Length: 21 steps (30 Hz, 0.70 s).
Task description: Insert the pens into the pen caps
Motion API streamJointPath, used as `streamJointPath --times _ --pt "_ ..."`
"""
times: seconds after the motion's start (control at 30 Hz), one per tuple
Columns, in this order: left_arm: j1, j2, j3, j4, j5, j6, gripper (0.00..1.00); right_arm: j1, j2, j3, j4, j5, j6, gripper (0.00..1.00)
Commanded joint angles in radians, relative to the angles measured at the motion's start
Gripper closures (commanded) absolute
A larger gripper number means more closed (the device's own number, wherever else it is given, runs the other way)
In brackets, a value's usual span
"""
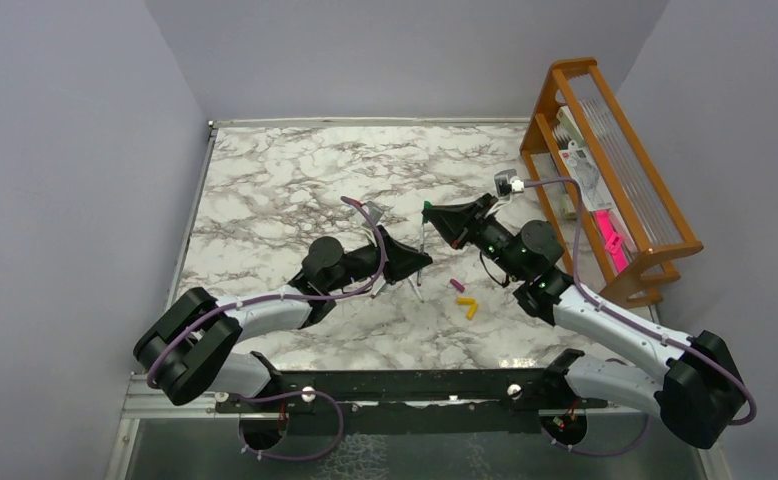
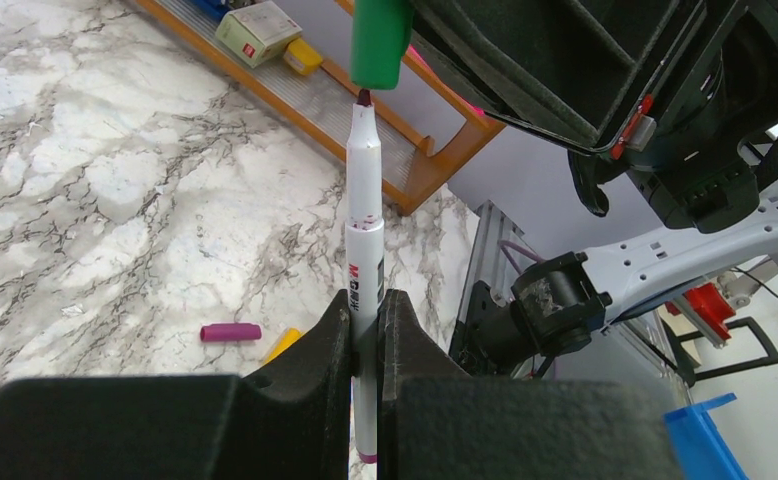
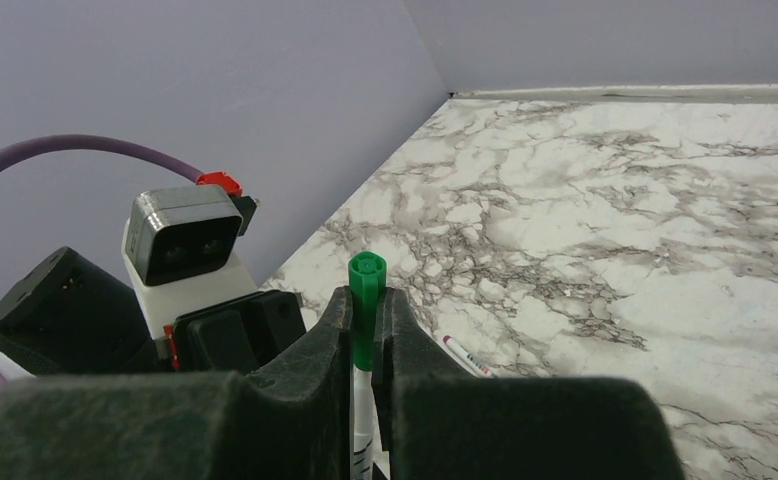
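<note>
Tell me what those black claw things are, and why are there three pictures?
They are two robot arms, each ending in a two-finger claw. One picture looks down from above; the other two come from cameras on the wrists. The left claw pinches a thin white marker pen. The right claw pinches a small green plastic cap right at the pen's tip. On the white marble table lie a magenta cap and two yellow caps. An orange wooden rack stands at the side.

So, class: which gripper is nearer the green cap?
Right. The right gripper is clamped on the green cap; the left gripper grips a pen lower down its shaft, the tip just at the cap's mouth.
</note>
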Motion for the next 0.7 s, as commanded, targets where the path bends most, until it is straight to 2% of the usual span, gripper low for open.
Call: streamJointPath --times 0.0,0.67 --pt "-0.001 -0.028 0.007 0.018 -0.032 0.02 1.0 -0.001 -0.02 0.0 -0.004 -0.039 -0.003 0.98" --pt "-0.007 -0.02 0.016 0.007 -0.028 0.024 1.0 -0.001 0.014 0.01 0.031 -0.054 -0.004 0.98"
